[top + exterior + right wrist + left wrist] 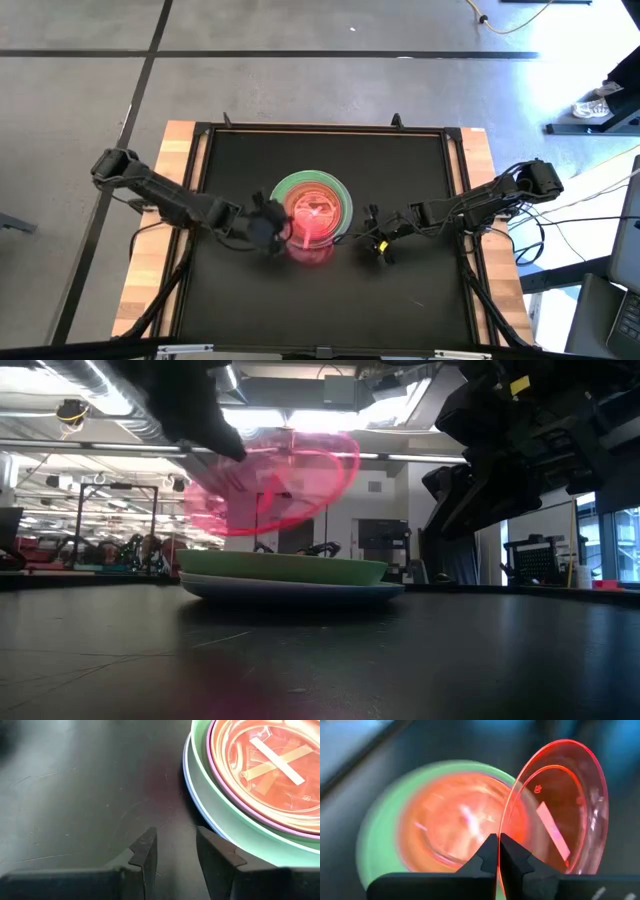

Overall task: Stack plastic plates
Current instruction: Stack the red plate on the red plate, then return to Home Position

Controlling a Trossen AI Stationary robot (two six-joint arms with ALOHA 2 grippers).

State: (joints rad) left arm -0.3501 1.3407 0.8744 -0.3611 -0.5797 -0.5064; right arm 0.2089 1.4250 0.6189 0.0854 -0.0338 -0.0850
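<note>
A stack of plastic plates (318, 200) rests on the black table; a pale blue plate (300, 592) is at the bottom, a green one (285, 568) on it, then magenta-rimmed and orange ones (265, 765). My left gripper (272, 232) is shut on a translucent pink-red plate (312, 238) at the stack's near-left side. In the low view that plate (285, 485) hangs tilted above the stack. My right gripper (172, 851) is open, low over the bare table just right of the stack. My left gripper pinches the pink-red plate's rim (499, 851) between its two fingers, one finger on each face of the plate. It comes roughly level from the table's left. The plate is lifted clear and stands steeply tilted, almost on edge, above the stack's near-left part.
The black mat (250, 290) lies inside a wooden table frame (160, 240). Bare mat shows in front of and left of the stack. Cables run along the right arm (480, 205). Beyond the table the low view shows a workshop room.
</note>
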